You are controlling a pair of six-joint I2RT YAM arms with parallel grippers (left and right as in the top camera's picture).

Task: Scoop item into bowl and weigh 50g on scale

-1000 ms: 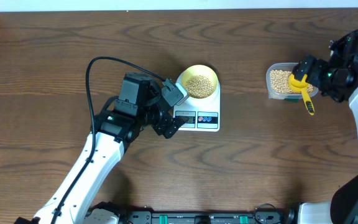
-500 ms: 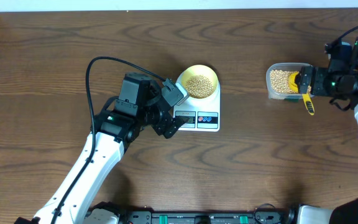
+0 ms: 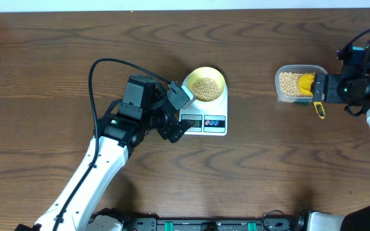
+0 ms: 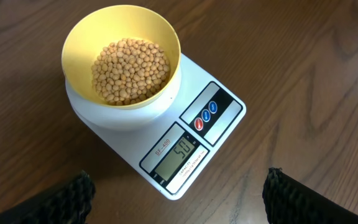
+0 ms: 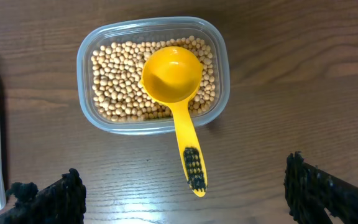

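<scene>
The pale yellow bowl [image 4: 79, 37] stands on the white scale [image 4: 219, 93] and holds a heap of tan beans [image 4: 131, 70]; the display reads 50. In the overhead view the bowl [image 3: 217, 78] sits at the scale's [image 3: 222, 128] far end. My left gripper [image 3: 174, 126] hangs open just left of the scale's display end, nothing between its fingers [image 4: 73, 199]. My right gripper [image 3: 320, 90] is open above the handle of the yellow scoop [image 5: 169, 74], which rests in the clear tub [image 5: 84, 93] of beans. It does not touch the scoop.
The scoop's handle [image 5: 191, 162] sticks out over the tub's near rim onto the wooden table [image 3: 268, 167]. The tub [image 3: 281, 96] stands to the right of the scale. A black cable [image 3: 95, 70] arches over the left arm.
My right gripper has drawn back to the right, away from the tub, and turned. The scoop stays lying in the tub. The left arm, bowl and scale have not moved.
</scene>
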